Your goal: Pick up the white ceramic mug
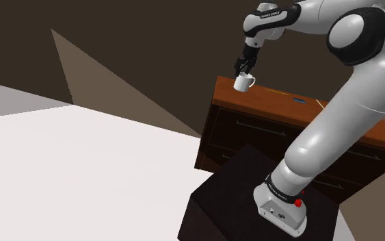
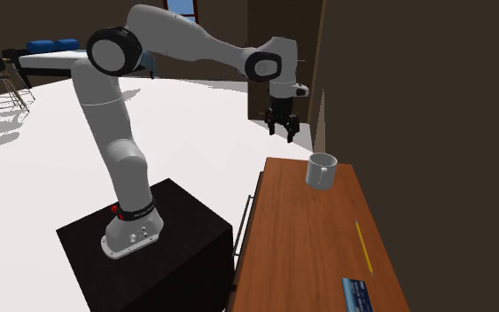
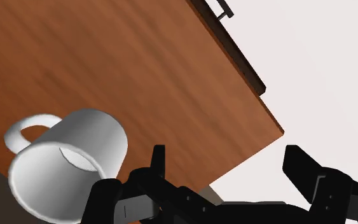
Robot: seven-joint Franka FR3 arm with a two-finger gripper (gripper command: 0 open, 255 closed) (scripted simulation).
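Black fingers (image 3: 159,160) of the all-black 2-finger gripper (image 3: 227,156) enter the wrist view nearest the lens, standing well apart with nothing between them. Beside 1 finger, and outside the gap, sits the plain white, cylindrical mug (image 3: 75,159) with its open mouth up and its loop handle on the side away from the gripper. The mug stands upright on the reddish-brown wooden top of a dark drawer cabinet (image 3: 139,63), near a corner of that top.

In the second exterior view the gripper (image 2: 283,128) hangs above the level of the mug (image 2: 321,170) and toward that view's left of it, over the cabinet top's (image 2: 309,239) far edge. In the shoulder view the gripper (image 1: 244,67) appears just above the mug (image 1: 243,83) (an overlap owed to the viewing angle, since the wrist view shows them apart).

Step in hand, as judged: the approach, with alignment not yet complete and no contact made. The next move calls for a sideways shift that brings the mug's body or wall between the 2 open fingers, then a descent, then a closure. A misaligned descent risks 1 finger striking the rim and tipping the mug off the nearby edge.
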